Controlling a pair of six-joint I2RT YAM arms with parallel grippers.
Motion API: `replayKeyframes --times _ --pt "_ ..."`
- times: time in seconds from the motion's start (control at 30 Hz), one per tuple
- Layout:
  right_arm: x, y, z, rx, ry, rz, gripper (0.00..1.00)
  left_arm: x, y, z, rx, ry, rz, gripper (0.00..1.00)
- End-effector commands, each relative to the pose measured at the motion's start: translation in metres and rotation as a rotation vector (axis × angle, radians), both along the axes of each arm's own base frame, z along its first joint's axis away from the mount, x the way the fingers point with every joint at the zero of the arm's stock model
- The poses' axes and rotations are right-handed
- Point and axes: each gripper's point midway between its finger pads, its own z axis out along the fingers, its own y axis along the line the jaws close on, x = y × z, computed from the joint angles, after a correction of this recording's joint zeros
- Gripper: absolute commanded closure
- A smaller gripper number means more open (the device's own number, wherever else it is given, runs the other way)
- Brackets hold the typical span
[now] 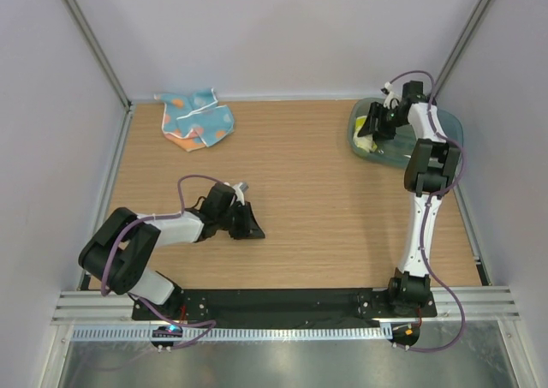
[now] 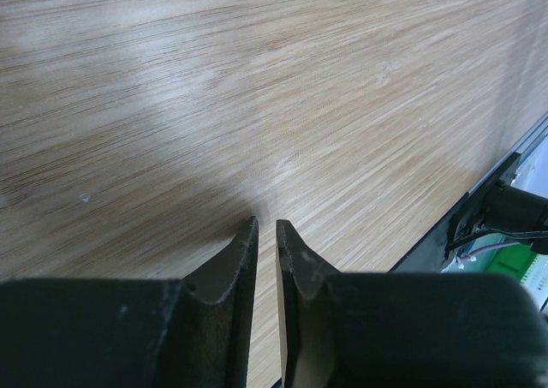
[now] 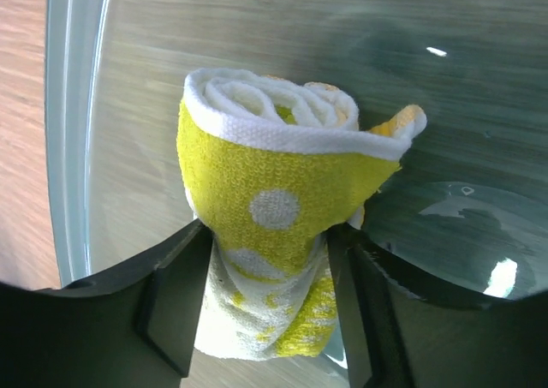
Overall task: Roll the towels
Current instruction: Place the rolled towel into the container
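Observation:
A crumpled blue towel with orange and white patches (image 1: 196, 120) lies at the far left of the table. My right gripper (image 1: 373, 132) is opening around a rolled yellow towel with white dots (image 3: 278, 208) in the glass tray (image 1: 445, 129) at the far right; the roll also shows in the top view (image 1: 366, 142). My left gripper (image 1: 250, 228) rests low over the bare wood near the table's middle left, jaws nearly together and empty (image 2: 267, 234).
The glass tray's rim (image 3: 73, 131) curves down the left of the right wrist view. A black base rail (image 1: 282, 302) runs along the near edge; its corner and cables show in the left wrist view (image 2: 501, 212). Grey walls enclose three sides.

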Motion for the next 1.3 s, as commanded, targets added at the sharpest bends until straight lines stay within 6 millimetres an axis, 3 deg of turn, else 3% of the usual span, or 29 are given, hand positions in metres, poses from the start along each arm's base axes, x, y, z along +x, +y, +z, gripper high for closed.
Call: replayKeyframes --times 0.0,0.33,0.57,0.9,1.1,1.13,1.23,1.27 --pt "0.012 -0.024 0.021 -0.118 -0.062 -0.079 0.35 -0.017 0.03 -0.038 0.173 0.066 0.021 0.84" --pt "0.012 -0.033 0.049 -0.17 -0.09 -0.127 0.24 -0.017 0.03 -0.038 0.172 0.065 0.021 0.84" --pt "0.01 -0.042 0.072 -0.21 -0.104 -0.178 0.05 -0.017 0.03 -0.038 0.172 0.064 0.02 0.84" --pt "0.004 -0.044 0.084 -0.216 -0.079 -0.226 0.03 -0.016 0.03 -0.038 0.173 0.061 0.022 0.84" --pt "-0.006 -0.041 0.135 -0.209 -0.161 -0.255 0.03 -0.016 0.03 -0.037 0.172 0.059 0.022 0.85" --pt "-0.011 -0.038 0.161 -0.197 -0.212 -0.257 0.03 -0.016 0.029 -0.037 0.17 0.061 0.02 0.85" --pt "-0.028 -0.026 0.182 -0.191 -0.243 -0.252 0.03 -0.016 0.029 -0.033 0.17 0.061 0.02 0.87" --pt "-0.039 -0.021 0.209 -0.193 -0.296 -0.254 0.03 -0.014 0.028 -0.032 0.174 0.061 0.024 0.87"
